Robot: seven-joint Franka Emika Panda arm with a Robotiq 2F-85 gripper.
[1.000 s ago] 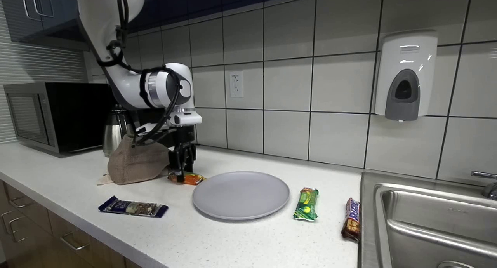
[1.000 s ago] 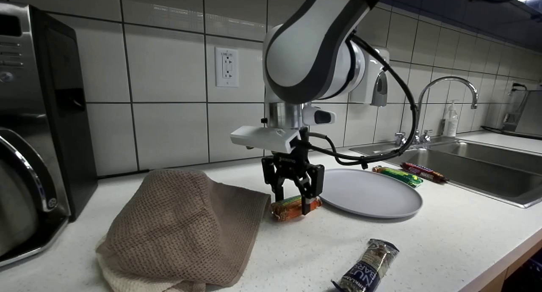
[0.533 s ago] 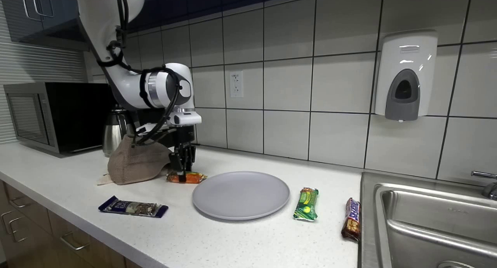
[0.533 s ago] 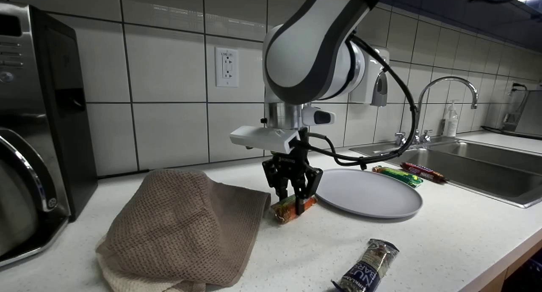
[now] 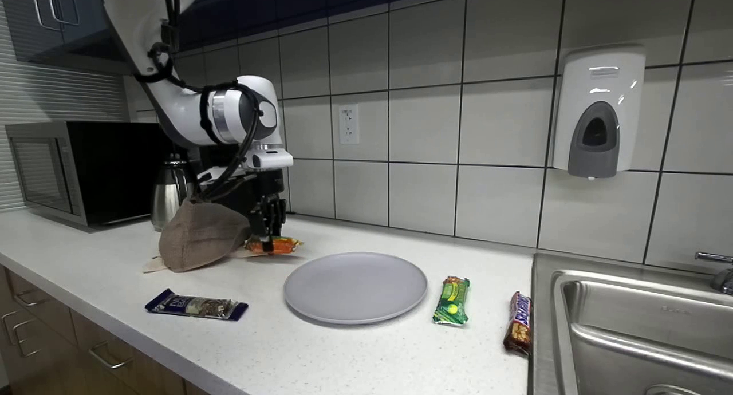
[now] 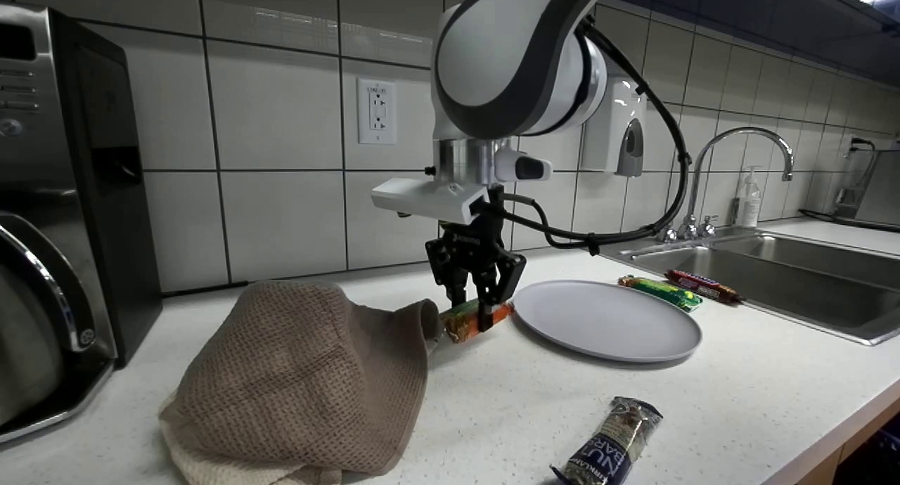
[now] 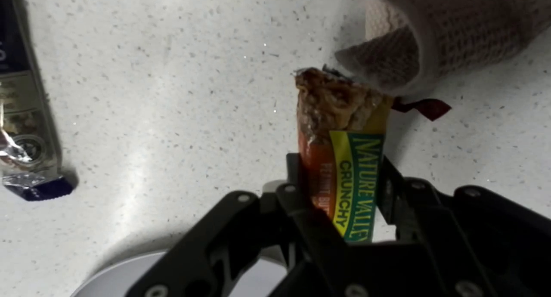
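The gripper (image 6: 471, 312) pinches the Nature Valley bar (image 7: 344, 159) across its narrow width, jaws parted only by that breadth, presumably because it spans easily, and holds it just above the counter (image 6: 506, 415), between brown towel (image 6: 302, 379) and gray plate (image 6: 608, 323).

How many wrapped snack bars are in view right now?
4: the orange bar held in the gripper, the navy bar on the counter, the green bar beside the plate, and the Snickers bar by the sink. The towel could hide more.
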